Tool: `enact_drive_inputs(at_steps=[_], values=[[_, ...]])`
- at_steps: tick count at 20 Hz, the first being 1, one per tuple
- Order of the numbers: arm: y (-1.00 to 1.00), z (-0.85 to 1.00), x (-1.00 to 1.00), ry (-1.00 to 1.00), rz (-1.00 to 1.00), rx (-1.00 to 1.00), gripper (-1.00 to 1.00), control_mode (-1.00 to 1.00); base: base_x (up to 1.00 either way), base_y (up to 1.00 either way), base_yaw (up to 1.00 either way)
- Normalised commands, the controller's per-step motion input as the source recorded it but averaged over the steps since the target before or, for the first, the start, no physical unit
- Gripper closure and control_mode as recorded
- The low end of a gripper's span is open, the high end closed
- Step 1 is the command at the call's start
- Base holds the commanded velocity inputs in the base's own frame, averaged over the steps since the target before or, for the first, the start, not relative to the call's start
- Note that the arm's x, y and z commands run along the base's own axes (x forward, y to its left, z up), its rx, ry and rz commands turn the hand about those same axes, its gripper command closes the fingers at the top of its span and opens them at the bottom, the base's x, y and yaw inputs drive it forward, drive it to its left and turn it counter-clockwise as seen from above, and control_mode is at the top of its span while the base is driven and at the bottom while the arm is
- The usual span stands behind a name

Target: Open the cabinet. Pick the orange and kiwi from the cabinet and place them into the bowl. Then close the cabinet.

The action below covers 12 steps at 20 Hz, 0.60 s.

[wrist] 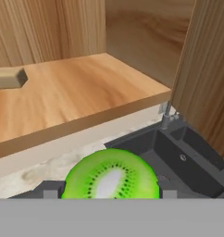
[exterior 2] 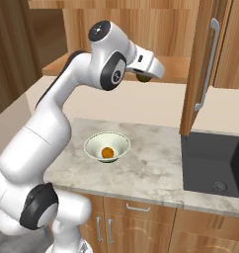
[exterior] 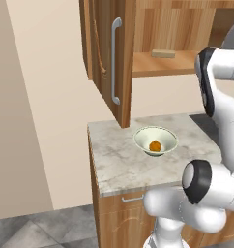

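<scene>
While gripped, kiwi (wrist: pixel 111 176) unlabelled.

White glossy arm (exterior 2: pixel 47 133), rounded segments, dark grey joint caps, black bands between links, bulbous white base.

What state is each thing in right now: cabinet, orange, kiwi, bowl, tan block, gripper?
cabinet: doors open.
orange: lying in the bowl.
kiwi: held between the gripper's fingertips, outside the cabinet, above the counter.
bowl: upright on the counter, holding the orange alone.
tan block: lying on the cabinet shelf.
gripper: shut on the kiwi.
</scene>
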Motion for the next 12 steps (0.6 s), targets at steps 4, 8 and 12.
enact_drive_inputs(at_steps=[4, 8, 12], values=[[0.35, 0.0, -0.2, 0.0, 0.0, 0.0, 1.0, -1.0, 0.0, 0.0, 0.0], [0.31, 0.0, -0.18, 0.0, 0.0, 0.01, 1.0, -1.0, 0.0, 0.0, 0.0], [0.3, -0.01, -0.18, 0.0, 0.0, 0.01, 1.0, -1.0, 0.0, 0.0, 0.0]])
